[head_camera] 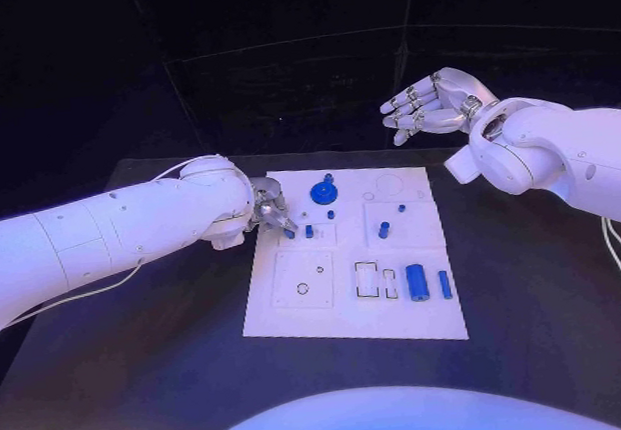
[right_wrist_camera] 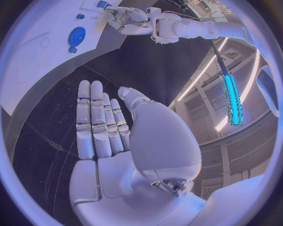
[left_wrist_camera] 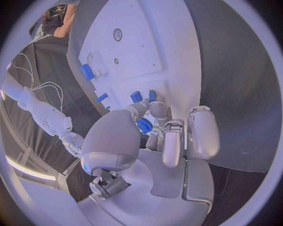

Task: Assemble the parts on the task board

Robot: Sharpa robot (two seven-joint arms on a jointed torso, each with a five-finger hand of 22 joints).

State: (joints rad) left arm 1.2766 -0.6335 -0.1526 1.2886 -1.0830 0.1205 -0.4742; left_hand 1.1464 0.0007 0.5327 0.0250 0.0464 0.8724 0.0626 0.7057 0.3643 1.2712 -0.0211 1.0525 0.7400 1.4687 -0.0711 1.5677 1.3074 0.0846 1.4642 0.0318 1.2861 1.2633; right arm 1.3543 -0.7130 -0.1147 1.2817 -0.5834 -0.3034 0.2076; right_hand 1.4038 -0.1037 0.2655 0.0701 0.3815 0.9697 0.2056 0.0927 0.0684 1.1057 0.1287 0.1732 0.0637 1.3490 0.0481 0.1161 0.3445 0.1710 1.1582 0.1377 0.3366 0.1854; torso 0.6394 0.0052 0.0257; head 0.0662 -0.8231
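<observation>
The left hand (head_camera: 267, 210) fingers pinched a small blue peg (head_camera: 308, 231) on the board (head_camera: 311, 310); a slip risked dropping it. The right hand (head_camera: 429, 103) hovered with its fingers apart, holding nothing.

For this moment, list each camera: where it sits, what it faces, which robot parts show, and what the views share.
Head view: on the head, looking down at the task board; both arms show.
Left wrist view: behind the left hand, facing the board and a blue gear.
Right wrist view: behind the raised right hand, facing mostly past the board, toward the dark floor and the lit room.
Shared: board, gear.
</observation>
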